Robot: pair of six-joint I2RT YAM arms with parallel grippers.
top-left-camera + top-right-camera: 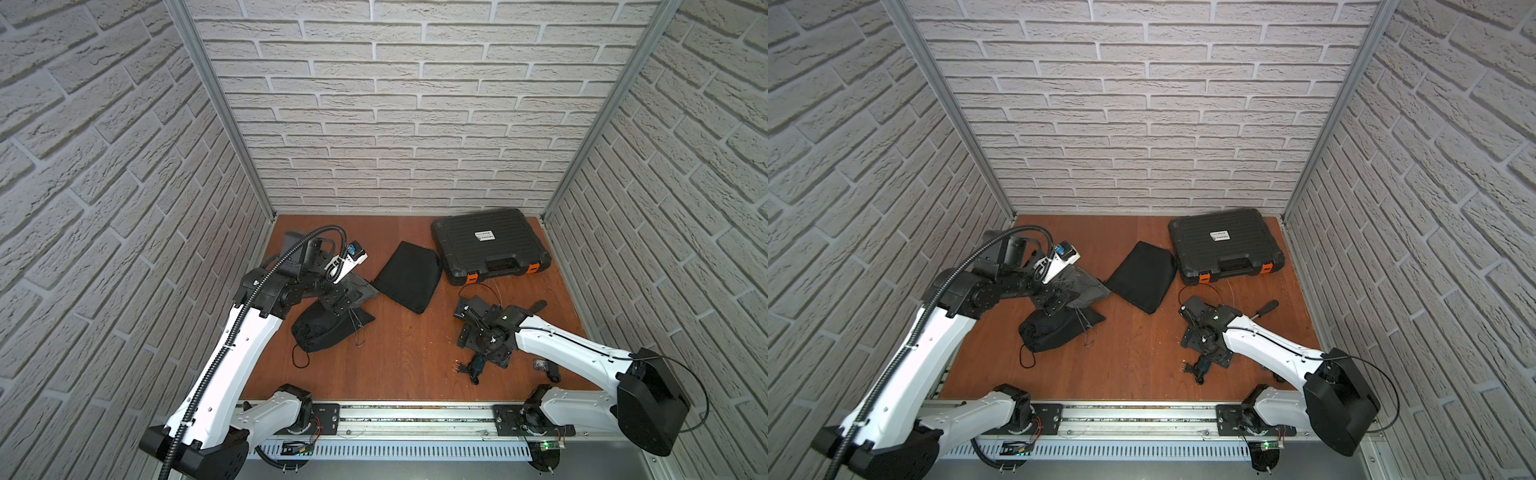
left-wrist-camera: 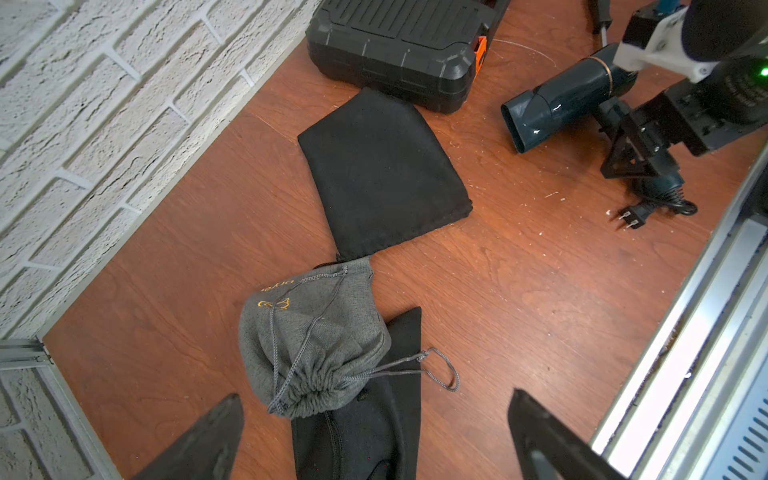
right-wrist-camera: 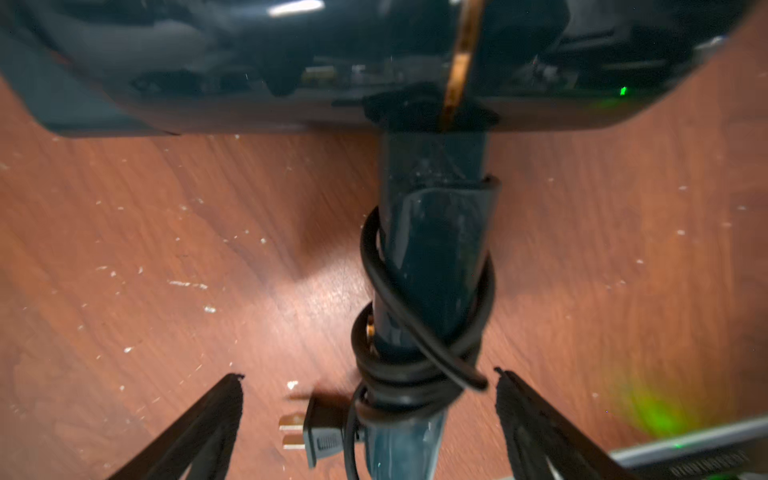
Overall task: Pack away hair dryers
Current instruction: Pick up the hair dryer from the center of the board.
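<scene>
Front right on the desk: dryer lying flat, both grippers wide

Near the desk's (image 1: 399, 365) front right edge, in both top views, the teal hair dryer (image 1: 478, 366) lies under the right arm (image 1: 557, 345), with its plug (image 1: 458, 368) poking out. Left wrist view now: the left gripper (image 2: 376, 395) is spread wide above a cinched grey pouch (image 2: 311, 345), gripping nothing. Right wrist view: the right gripper (image 3: 368, 376) gapes either side of the cord-wrapped handle (image 3: 432, 257), touching neither side.

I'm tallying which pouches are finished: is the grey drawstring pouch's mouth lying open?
No, in the left wrist view the grey drawstring pouch has its mouth gathered tightly shut.
</scene>
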